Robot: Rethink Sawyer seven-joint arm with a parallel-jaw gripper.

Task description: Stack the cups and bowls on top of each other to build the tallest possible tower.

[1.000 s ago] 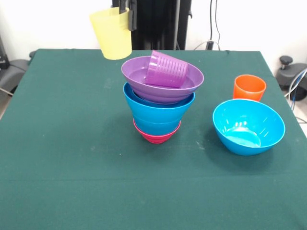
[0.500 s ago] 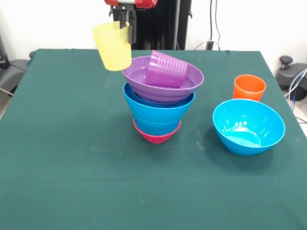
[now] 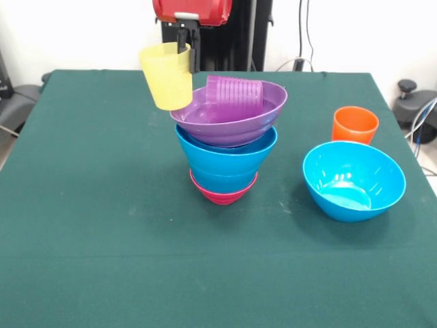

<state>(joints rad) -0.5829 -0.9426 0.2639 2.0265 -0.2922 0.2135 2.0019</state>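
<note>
The tower stands mid-table: a magenta bowl (image 3: 223,194) at the base, blue bowls (image 3: 225,160) above it, and a purple bowl (image 3: 229,116) on top, tilted down to the left. A purple cup (image 3: 235,90) lies on its side inside the purple bowl. My gripper (image 3: 186,46) is shut on the rim of the yellow cup (image 3: 167,75) and holds it against the purple bowl's left rim. An orange cup (image 3: 355,124) stands upright at the right, with a separate blue bowl (image 3: 354,180) in front of it.
The green table (image 3: 102,225) ends close to the orange cup at the right edge. The robot's black pedestal (image 3: 232,34) stands behind the tower. Cables and a chair base lie off the table at far right.
My gripper has come down and to the right with the yellow cup, reaching the purple bowl's left rim. The purple bowl has tilted down on its left, and the purple cup shifted inside it.
</note>
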